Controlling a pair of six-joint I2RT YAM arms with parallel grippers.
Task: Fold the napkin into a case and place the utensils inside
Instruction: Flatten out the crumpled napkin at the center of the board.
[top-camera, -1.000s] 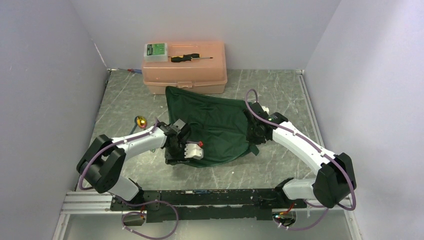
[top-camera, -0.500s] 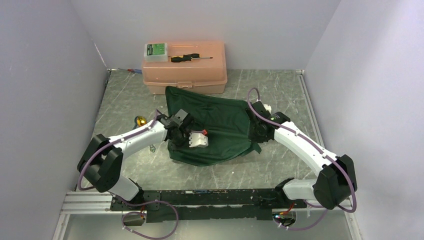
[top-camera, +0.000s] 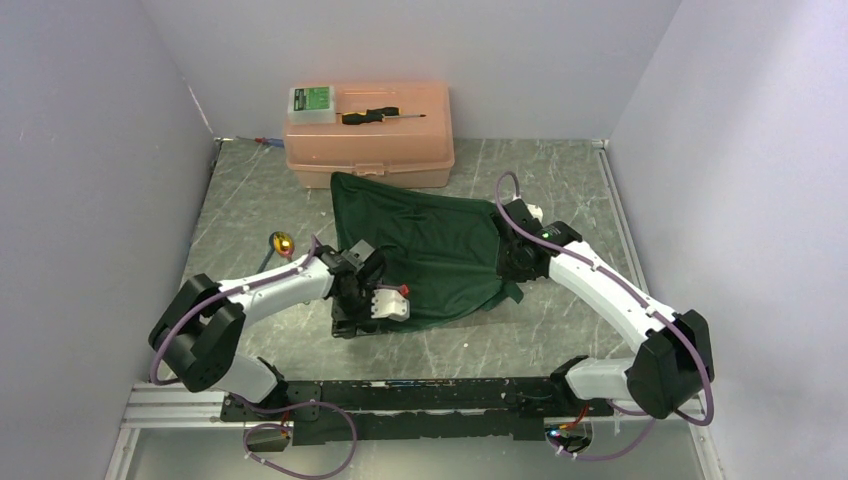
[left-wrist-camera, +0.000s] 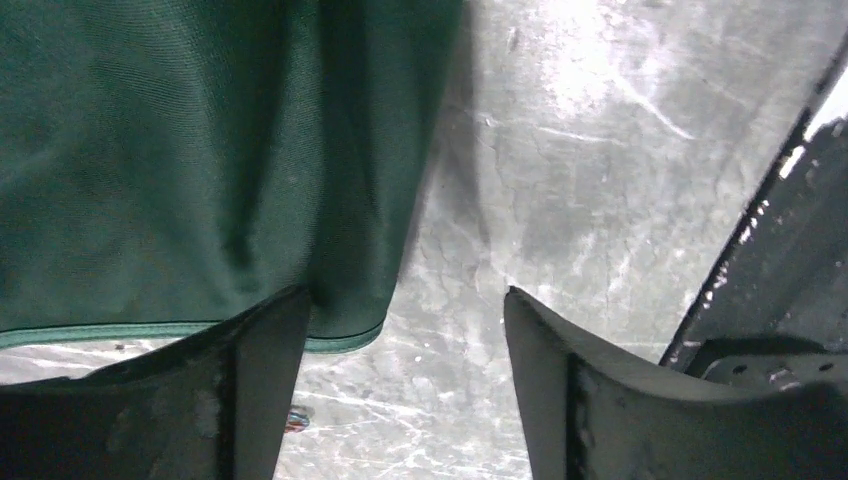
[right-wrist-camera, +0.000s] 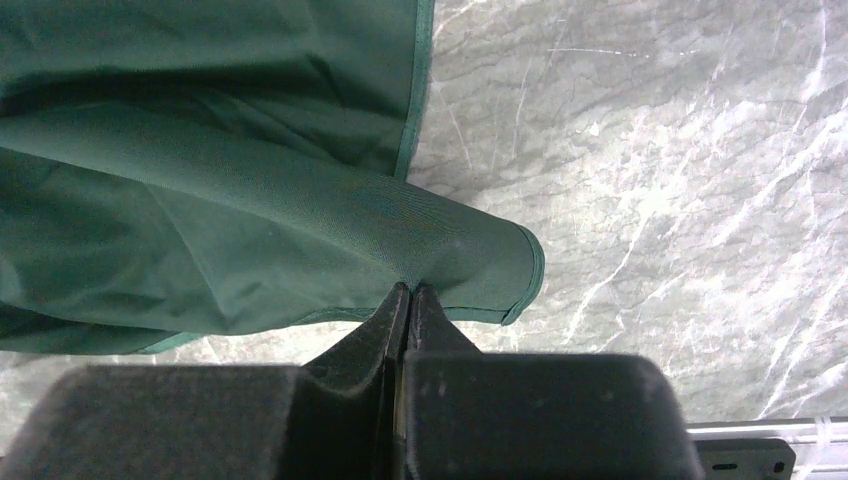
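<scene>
- The napkin (top-camera: 435, 250) lies rumpled between our arms, with a gold-headed utensil (top-camera: 283, 242) apart to its left.
- Our left gripper (left-wrist-camera: 400, 330), clamped half a second ago, now stands apart at the napkin's near-left edge. We judge that fold released.
- Our right gripper (right-wrist-camera: 408, 300) pinches the right corner.

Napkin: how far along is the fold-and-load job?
Done: nothing finished; the napkin lies rumpled, with no case shape yet. In hand: the right gripper is pinched shut on a fold at its right edge; the left gripper stands open at the near-left corner, gripping nothing. Left: the folding, then loading; the gold-headed utensil lies outside it, to its left.
</scene>
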